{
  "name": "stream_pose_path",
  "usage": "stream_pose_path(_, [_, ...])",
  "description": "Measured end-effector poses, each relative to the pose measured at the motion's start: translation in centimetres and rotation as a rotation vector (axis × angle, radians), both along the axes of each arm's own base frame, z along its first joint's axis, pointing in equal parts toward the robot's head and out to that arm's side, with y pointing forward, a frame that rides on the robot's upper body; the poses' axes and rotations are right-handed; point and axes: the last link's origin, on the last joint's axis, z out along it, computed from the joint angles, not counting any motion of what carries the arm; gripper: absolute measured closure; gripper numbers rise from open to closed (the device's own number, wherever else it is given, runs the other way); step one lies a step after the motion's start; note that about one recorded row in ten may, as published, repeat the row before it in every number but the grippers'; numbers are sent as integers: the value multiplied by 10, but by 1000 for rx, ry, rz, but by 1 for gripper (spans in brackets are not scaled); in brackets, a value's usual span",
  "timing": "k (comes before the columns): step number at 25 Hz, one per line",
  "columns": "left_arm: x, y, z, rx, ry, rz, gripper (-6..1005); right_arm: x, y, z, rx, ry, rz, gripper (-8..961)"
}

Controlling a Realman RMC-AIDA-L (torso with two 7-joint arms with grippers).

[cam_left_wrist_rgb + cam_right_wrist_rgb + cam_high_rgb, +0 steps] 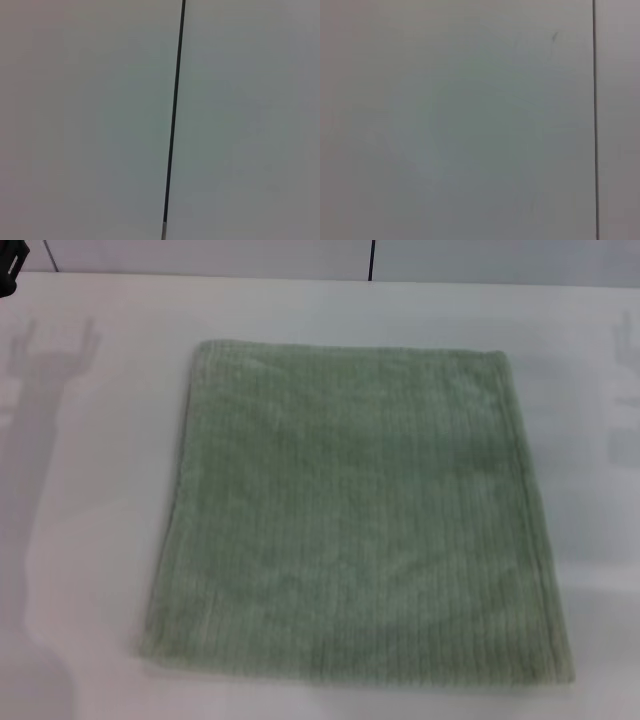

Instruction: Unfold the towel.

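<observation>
The towel [355, 510] lies flat on the white table [90, 540] in the head view. It is a pale sage-green, roughly square cloth with fine ribbed stripes and hemmed edges. Nothing touches it. A small black part of my left gripper [10, 265] shows at the far left corner of the view, well away from the towel. My right gripper is out of view. Both wrist views show only pale panels, with no towel in them.
Faint gripper shadows fall on the table at the far left [50, 350] and at the right edge [625, 390]. A pale wall with a dark vertical seam [371, 260] stands behind the table. The same kind of seam [173, 120] crosses the left wrist view.
</observation>
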Motion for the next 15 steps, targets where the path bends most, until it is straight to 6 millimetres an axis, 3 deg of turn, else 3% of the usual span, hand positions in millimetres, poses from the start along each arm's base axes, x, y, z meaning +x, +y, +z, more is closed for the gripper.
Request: stream_pose_path(15, [1,0,-3,-4,18,2,199,0,0,0,0,1,1,287])
